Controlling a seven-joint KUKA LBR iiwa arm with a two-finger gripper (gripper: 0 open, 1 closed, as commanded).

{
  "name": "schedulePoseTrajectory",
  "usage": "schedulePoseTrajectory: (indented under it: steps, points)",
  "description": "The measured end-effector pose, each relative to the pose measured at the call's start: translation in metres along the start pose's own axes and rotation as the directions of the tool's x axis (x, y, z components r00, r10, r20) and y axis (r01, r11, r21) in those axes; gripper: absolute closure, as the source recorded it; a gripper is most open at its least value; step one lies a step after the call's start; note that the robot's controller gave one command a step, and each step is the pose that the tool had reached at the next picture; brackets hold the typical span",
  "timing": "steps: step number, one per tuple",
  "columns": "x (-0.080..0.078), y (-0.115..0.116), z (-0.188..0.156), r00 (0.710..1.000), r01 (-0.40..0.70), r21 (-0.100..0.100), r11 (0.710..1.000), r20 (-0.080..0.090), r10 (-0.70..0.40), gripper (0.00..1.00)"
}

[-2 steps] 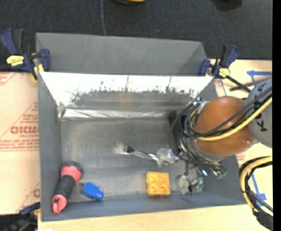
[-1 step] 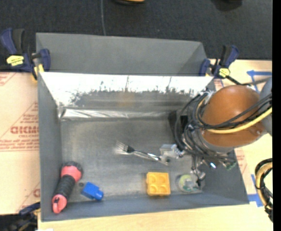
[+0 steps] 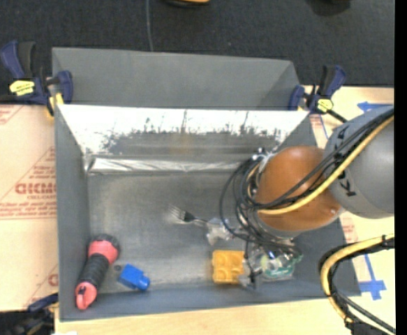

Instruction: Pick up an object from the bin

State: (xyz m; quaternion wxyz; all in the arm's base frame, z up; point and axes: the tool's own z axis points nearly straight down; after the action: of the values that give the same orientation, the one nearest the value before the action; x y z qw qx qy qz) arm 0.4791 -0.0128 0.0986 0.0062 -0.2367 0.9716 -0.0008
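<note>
My gripper hangs low over the bin's near right corner, under the arm's orange cover and cables. A yellow toy block lies just to its left, touching or nearly touching it. Whether the block is between the fingers cannot be made out. A small clear and silvery thing with bits of blue and yellow lies just behind the block, close to the cables.
A red and black handle-shaped thing lies tilted in the near left corner, with a small blue piece beside it. A thin silvery piece rests mid-floor. The arm reaches in from the right over the bin's right wall.
</note>
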Motion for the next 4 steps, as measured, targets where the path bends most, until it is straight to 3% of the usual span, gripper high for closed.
schedulePoseTrajectory:
  steps: [1, 2, 3, 4]
  points:
    - [-0.002, 0.003, 0.022, 1.0, -0.023, -0.002, 1.0, 0.012, 0.023, 0.0]
    - [0.003, -0.021, 0.027, 0.996, -0.095, -0.003, 0.996, 0.006, 0.095, 1.0]
    - [0.003, -0.021, 0.027, 0.995, -0.095, -0.003, 0.995, 0.006, 0.095, 1.0]
    - [0.005, -0.026, -0.033, 0.997, -0.075, -0.005, 0.997, 0.004, 0.075, 1.0]
